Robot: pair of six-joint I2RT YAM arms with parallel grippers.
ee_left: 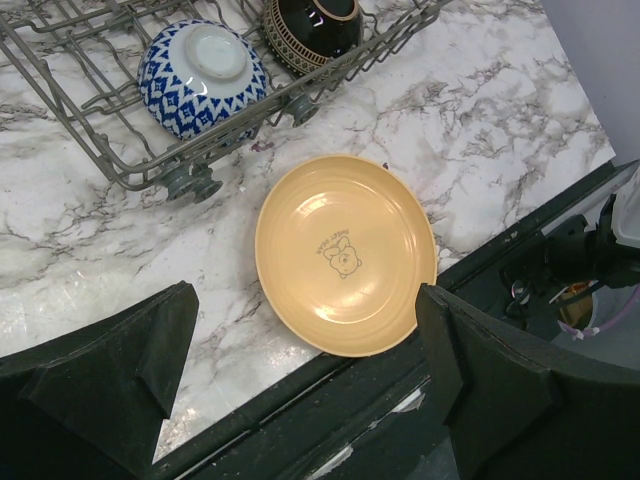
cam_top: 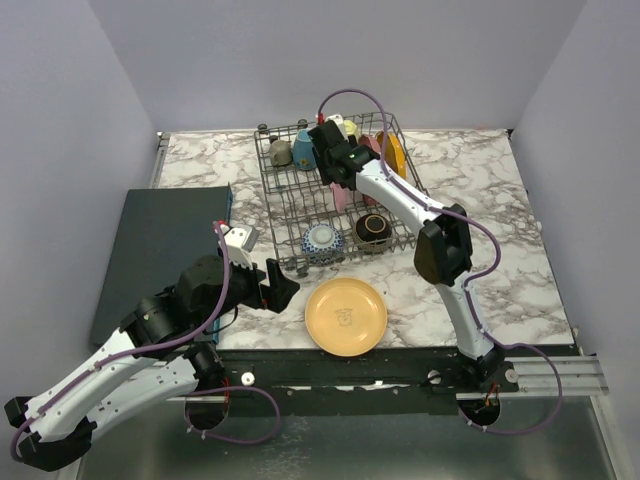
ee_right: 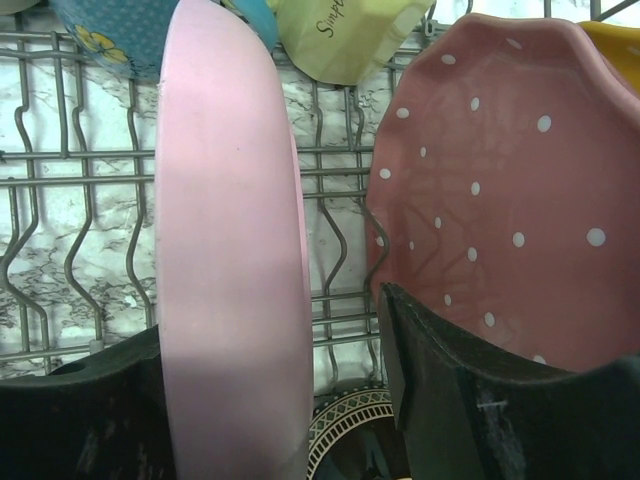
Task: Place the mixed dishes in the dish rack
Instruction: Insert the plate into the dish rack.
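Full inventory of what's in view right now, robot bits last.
dish rack: 1, grey wire, far centre of table
plain plate: 1, pink, on edge in rack, between right fingers
dotted plate: 1, pink with white dots, on edge in rack
orange plate: 1, orange, far right of rack
mugs: 3, grey, blue, yellow, far end of rack
patterned bowl: 1, blue and white, near end of rack
dark bowl: 1, dark brown, beside it
yellow plate: 1, flat on table, near edge
mat: 1, dark, left
table: 1, white marble
left gripper: open, left of yellow plate
right gripper: open, in rack
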